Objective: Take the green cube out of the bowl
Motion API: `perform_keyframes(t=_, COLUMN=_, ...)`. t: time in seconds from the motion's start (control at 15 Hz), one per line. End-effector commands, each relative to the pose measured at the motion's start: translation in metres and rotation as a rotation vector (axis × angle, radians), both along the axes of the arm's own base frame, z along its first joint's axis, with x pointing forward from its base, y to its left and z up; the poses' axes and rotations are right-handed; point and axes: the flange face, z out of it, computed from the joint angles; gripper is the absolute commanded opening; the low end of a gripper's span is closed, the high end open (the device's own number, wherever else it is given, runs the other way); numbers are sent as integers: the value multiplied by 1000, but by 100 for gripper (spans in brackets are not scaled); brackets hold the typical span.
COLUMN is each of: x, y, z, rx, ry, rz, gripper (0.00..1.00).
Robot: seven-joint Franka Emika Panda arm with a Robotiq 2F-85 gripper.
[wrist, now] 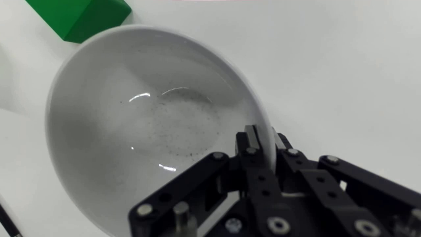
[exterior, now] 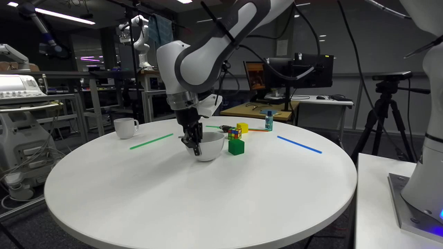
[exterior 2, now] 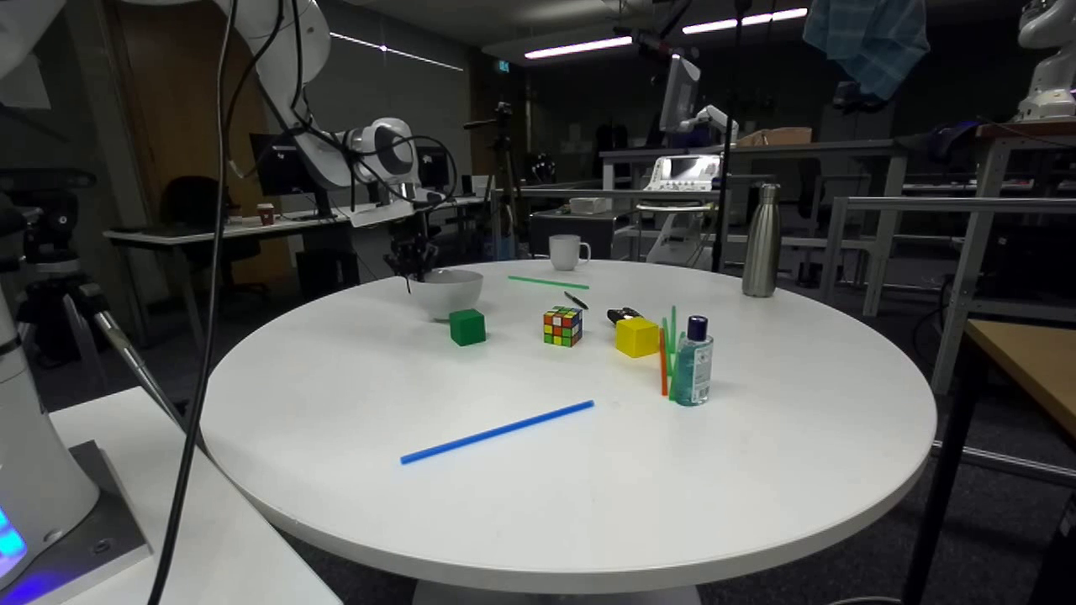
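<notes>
At the wall of the white bowl [wrist: 158, 59], the gripper [wrist: 264, 136] is closed, one finger inside the rim and one outside, clamping the wall between them. In both exterior views, the green cube [exterior: 236, 147] rests on the table [exterior: 207, 200], just beside the bowl.

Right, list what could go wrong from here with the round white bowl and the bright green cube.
The black gripper pinches the round white bowl at one side of its rim, so it might tip or slip if lifted.
The bright green cube stands outside, close beside it; swinging the bowl that way could knock the cube.
</notes>
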Motion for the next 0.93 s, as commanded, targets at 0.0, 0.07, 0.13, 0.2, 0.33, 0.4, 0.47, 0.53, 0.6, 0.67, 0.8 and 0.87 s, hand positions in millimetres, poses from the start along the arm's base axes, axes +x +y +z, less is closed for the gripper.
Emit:
perform_keyframes(t=0.0, x=8, y=6, z=7, rx=-25, ry=-25, rz=-21, gripper=2)
perform_keyframes(t=0.07, x=8, y=6, z=6, rx=-26, ry=-25, rz=-22, gripper=2)
perform_keyframes(t=0.13, x=8, y=5, z=6, rx=-26, ry=-24, rz=-23, gripper=2)
perform_keyframes(t=0.2, x=7, y=5, z=5, rx=-27, ry=-22, rz=-23, gripper=2)
perform_keyframes(t=0.33, x=7, y=5, z=6, rx=-31, ry=-20, rz=-23, gripper=36)
perform_keyframes(t=0.4, x=7, y=5, z=7, rx=-31, ry=-21, rz=-23, gripper=44)
perform_keyframes(t=0.47, x=8, y=5, z=8, rx=-30, ry=-24, rz=-23, gripper=51)
perform_keyframes(t=0.53, x=9, y=6, z=10, rx=-30, ry=-27, rz=-23, gripper=59)
perform_keyframes(t=0.6, x=10, y=6, z=11, rx=-29, ry=-29, rz=-24, gripper=66)
perform_keyframes(t=0.67, x=10, y=6, z=12, rx=-29, ry=-32, rz=-25, gripper=73)
perform_keyframes(t=0.8, x=11, y=7, z=19, rx=-31, ry=-38, rz=-28, gripper=88)
perform_keyframes(t=0.87, x=12, y=8, z=22, rx=-32, ry=-42, rz=-30, gripper=95)
